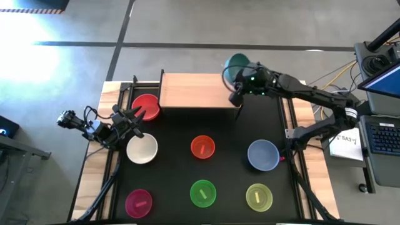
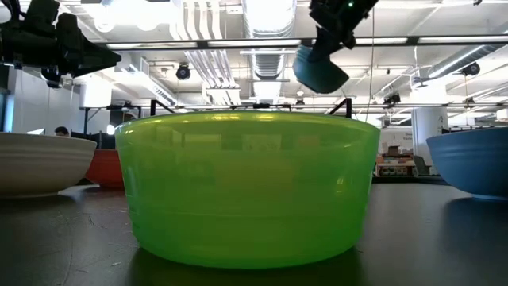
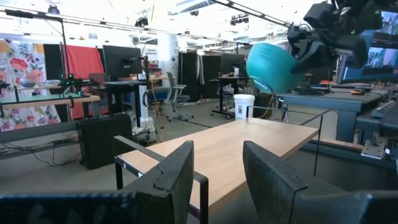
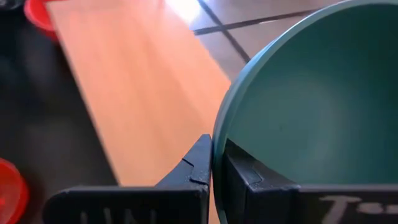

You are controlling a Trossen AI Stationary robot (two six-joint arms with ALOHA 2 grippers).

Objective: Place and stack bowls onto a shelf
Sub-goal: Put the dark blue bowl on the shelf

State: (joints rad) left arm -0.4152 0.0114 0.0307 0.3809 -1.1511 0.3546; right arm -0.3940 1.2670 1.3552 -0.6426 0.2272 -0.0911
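Note:
The teal bowl (image 1: 235, 65) (image 2: 321, 71) (image 3: 271, 66) hangs tilted in the air above the right end of the light-wood shelf (image 1: 193, 91) (image 3: 245, 144) (image 4: 134, 93). My right gripper (image 1: 237, 85) (image 4: 216, 167) is shut on it. My left gripper (image 1: 137, 117) (image 3: 217, 180) is open and hovers between the red bowl (image 1: 145, 106) and the white bowl (image 1: 142, 149), pointing at the shelf. The shelf's board carries nothing. My right gripper pinches the teal bowl's rim (image 4: 219, 144), with one finger (image 4: 250, 172) inside the bowl and the other (image 4: 191, 167) outside against its wall. The bowl is lifted clear over the shelf's right end and tilted, its opening turned sideways.
On the black mat (image 1: 231, 134) stand the orange-red bowl (image 1: 202, 147), the blue-grey bowl (image 1: 263, 155), the magenta bowl (image 1: 139, 202), the green bowl (image 1: 202, 192) (image 2: 246, 187) and the yellow-green bowl (image 1: 259, 197). A laptop and cables lie beyond the table's right edge.

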